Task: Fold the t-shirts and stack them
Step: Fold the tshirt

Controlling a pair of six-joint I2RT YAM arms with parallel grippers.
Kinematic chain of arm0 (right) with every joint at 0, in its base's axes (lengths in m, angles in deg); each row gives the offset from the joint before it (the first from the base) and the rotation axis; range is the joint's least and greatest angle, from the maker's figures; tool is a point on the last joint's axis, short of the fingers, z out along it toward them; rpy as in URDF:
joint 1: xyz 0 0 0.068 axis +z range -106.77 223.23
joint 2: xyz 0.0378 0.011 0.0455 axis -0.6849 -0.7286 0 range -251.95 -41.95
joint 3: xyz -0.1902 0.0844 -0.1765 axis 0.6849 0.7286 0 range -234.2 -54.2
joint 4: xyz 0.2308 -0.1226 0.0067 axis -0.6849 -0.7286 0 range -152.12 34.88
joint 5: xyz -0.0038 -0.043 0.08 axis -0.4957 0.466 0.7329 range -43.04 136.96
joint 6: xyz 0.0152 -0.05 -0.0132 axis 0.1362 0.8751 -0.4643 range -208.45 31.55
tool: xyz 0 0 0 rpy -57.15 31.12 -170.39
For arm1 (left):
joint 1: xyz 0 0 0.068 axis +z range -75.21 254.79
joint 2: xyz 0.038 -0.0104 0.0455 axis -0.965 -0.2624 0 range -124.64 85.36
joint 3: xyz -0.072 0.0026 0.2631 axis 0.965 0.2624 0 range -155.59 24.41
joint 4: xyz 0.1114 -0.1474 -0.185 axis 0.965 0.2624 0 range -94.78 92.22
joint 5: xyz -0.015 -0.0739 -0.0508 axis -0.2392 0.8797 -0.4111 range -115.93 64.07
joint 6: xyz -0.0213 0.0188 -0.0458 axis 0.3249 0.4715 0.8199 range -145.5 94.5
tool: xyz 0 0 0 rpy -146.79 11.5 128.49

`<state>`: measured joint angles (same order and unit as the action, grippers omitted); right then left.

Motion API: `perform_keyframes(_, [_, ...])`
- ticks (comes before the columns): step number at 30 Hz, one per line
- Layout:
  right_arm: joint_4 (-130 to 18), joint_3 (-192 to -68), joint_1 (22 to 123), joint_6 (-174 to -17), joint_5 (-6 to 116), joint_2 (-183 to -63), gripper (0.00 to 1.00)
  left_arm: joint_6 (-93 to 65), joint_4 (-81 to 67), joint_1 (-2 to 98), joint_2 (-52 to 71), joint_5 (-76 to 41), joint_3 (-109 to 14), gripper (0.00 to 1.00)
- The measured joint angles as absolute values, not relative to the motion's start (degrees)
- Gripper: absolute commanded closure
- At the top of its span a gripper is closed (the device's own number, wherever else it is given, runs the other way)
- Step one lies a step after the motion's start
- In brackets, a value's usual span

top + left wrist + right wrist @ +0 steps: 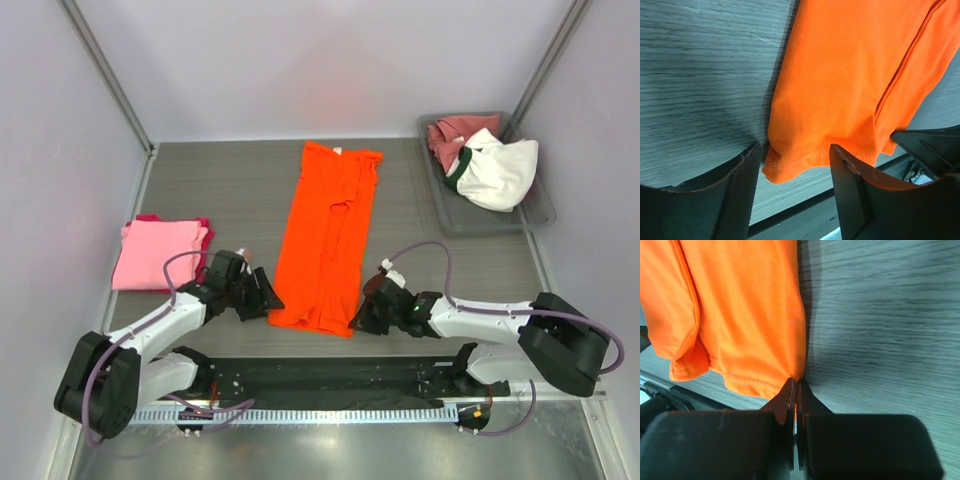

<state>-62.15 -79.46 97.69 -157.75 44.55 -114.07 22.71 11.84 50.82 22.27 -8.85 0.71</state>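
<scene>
The bright orange t-shirt lies on the table folded into a long strip, collar end far, hem near. My left gripper is open at the hem's near left corner, one jaw on each side of it. My right gripper is shut on the hem's near right corner, orange cloth pinched between its jaws. A folded light pink t-shirt lies on a magenta one at the left. A dusty rose-red t-shirt and a white one with a dark green collar lie crumpled in the tray.
A grey tray stands at the back right. The table's near edge and a black rail lie just to the near side of both grippers. Walls close in on the left and right.
</scene>
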Motion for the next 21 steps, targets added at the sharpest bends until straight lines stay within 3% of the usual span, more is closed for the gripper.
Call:
perform_keyframes(9, [-62.47, -78.54, 97.77, -157.64, 43.87, -112.69, 0.99, 23.38, 10.51, 50.91, 21.15, -8.21, 1.63, 0.60])
perform_keyframes(11, [-62.45, -78.54, 97.77, -157.62, 43.89, -112.69, 0.99, 23.43, 10.14, 50.91, 20.69, -7.82, 1.67, 0.56])
perform_keyframes(12, [-62.47, -78.54, 97.77, -157.64, 43.87, -112.69, 0.99, 23.49, 9.98, 50.91, 20.69, -7.62, 1.74, 0.43])
perform_keyframes(14, [-62.54, -78.54, 97.77, -157.53, 43.85, -112.63, 0.99, 23.78, 9.09, 50.86, 21.07, -6.81, 1.67, 0.39])
perform_keyframes(20, [-64.05, -78.54, 97.77, -157.51, 43.28, -111.79, 0.99, 24.26, 8.89, 50.30, 22.51, -7.29, 2.65, 0.51])
perform_keyframes(21, [-64.22, -78.54, 97.77, -157.48, 43.17, -111.69, 0.99, 24.48, 8.89, 50.25, 22.77, -7.34, 2.89, 0.57])
